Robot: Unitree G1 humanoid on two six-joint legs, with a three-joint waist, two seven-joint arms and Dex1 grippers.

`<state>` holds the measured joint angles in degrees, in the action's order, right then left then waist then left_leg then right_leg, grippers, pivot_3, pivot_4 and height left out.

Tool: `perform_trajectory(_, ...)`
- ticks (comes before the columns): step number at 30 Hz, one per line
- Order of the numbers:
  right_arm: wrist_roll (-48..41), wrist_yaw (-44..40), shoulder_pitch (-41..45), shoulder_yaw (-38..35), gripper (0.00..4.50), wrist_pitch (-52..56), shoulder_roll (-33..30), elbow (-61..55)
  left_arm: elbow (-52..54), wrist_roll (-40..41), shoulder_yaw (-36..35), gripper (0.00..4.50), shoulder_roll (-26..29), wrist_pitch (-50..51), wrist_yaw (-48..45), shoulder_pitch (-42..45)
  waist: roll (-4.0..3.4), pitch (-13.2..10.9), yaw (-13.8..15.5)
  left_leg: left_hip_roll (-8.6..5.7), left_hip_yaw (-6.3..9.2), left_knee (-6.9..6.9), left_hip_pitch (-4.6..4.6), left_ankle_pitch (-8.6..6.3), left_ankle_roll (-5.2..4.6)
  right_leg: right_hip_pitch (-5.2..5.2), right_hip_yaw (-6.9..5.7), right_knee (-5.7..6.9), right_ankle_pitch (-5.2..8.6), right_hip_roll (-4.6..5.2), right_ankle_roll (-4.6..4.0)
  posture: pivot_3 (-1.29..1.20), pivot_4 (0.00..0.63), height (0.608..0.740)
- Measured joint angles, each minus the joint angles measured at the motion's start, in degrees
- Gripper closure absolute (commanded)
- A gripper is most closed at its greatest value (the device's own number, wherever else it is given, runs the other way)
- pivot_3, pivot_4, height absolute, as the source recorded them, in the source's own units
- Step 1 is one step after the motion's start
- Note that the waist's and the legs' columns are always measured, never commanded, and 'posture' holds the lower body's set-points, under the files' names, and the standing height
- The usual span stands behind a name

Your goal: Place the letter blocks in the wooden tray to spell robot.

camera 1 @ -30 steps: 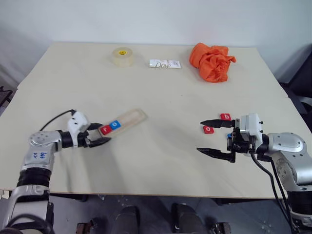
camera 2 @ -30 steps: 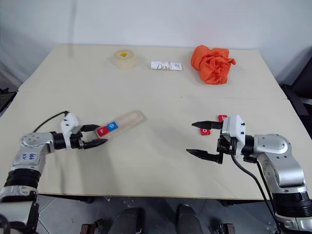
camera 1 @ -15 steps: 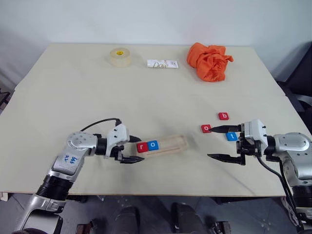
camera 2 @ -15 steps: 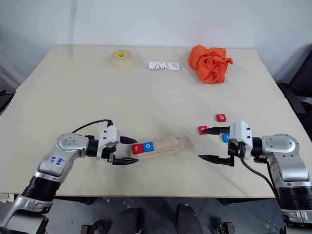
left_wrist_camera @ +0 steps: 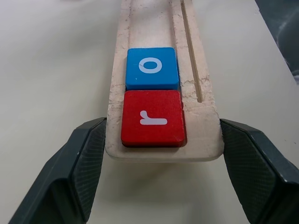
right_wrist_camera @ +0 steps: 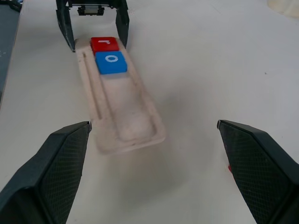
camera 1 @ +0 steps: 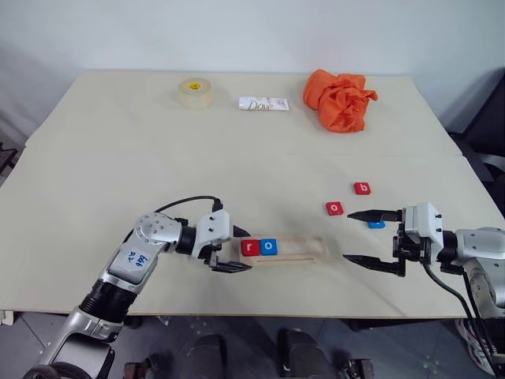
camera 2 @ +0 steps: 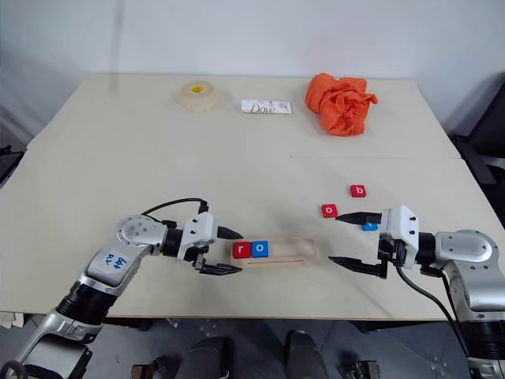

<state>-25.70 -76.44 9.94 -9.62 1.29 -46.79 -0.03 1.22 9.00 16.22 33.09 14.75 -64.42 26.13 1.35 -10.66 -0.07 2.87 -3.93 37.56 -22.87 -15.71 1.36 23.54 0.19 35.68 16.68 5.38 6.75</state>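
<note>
Pale wooden tray (camera 1: 304,247) holds a red block (camera 1: 251,248) and a blue block (camera 1: 269,246), white letters; orange cloth (camera 1: 341,99) on beige counter (camera 1: 118,158).

Head cameras look down across the table (camera 1: 158,142); both wrist cameras closely face the wooden tray (left_wrist_camera: 161,140).

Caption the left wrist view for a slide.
Left pincer straddling the wooden tray end, red r block and blue o block seated.
</note>
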Motion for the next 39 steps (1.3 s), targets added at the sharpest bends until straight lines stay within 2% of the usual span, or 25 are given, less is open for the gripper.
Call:
perform_trajectory(3,0.00,0.39,-0.25,-0.07,0.00,0.03,-0.01,-0.09,-0.84,-0.63,0.51,1.09,-0.54,-0.91,0.09,0.44,0.00,0.00,0.01,0.00,0.01,0.04,-0.02,0.00,-0.01,0.00,0.00,0.00,-0.01,0.00,0.01,0.00,0.150,0.740)
perform_trajectory(5,0.00,0.73,-0.31,-0.16,0.00,0.10,-0.09,-0.24,-1.26,-0.92,0.54,0.36,-0.54,-1.08,0.10,0.46,0.00,0.00,0.01,0.00,0.01,0.05,-0.02,0.00,-0.01,0.00,0.00,0.00,-0.01,0.00,0.01,0.00,0.150,0.740)
perform_trajectory(7,0.00,1.06,-0.32,-0.20,0.00,0.20,-0.34,-0.25,-1.29,-1.10,0.56,0.06,-0.63,-1.08,0.26,0.46,0.00,0.00,0.01,0.00,0.02,0.04,-0.02,0.00,-0.01,-0.01,0.00,0.01,-0.01,0.00,0.01,0.00,0.150,0.740)
perform_trajectory(15,-0.50,3.77,-0.66,-1.25,0.00,1.94,-0.33,-1.69,-0.16,-1.08,-0.45,0.06,0.20,-0.45,1.48,-0.73,0.00,0.00,-0.03,0.00,0.03,0.04,-0.02,0.00,-0.01,0.00,0.00,0.01,-0.01,0.00,0.01,0.00,0.150,0.740)
perform_trajectory(20,-2.62,7.92,-1.88,-4.20,0.00,5.73,-0.14,-2.53,0.92,4.31,-8.37,0.06,2.23,-1.76,0.85,-3.93,0.00,0.00,-0.05,0.02,0.04,0.04,-0.01,0.00,-0.01,-0.01,-0.01,0.03,0.00,0.03,0.00,0.00,0.150,0.740)
perform_trajectory(27,-3.85,21.48,-6.77,-8.25,0.00,18.95,1.59,-6.12,-1.04,13.36,-20.27,0.06,1.13,-13.61,-2.48,-9.05,-0.03,0.02,-0.02,-0.01,0.03,0.04,-0.01,-0.01,-0.02,-0.03,-0.01,0.01,0.00,0.10,-0.01,0.00,0.150,0.740)
perform_trajectory(35,-2.72,32.70,-12.03,-9.40,0.00,23.87,4.64,-16.45,-7.64,15.13,-21.00,0.06,0.62,-18.62,-5.40,-12.05,-0.03,0.02,-0.03,0.00,0.06,0.03,-0.01,-0.02,-0.03,-0.03,-0.03,0.01,0.00,0.07,-0.01,0.00,0.150,0.740)
perform_trajectory(39,-2.52,40.59,-12.69,-10.80,0.00,27.84,7.90,-20.10,-11.84,16.22,-21.00,0.06,0.75,-22.00,-10.96,-12.04,-0.04,0.02,-0.09,0.00,0.04,0.01,-0.01,-0.02,-0.03,-0.02,-0.03,0.00,0.00,0.07,-0.02,0.00,0.150,0.740)
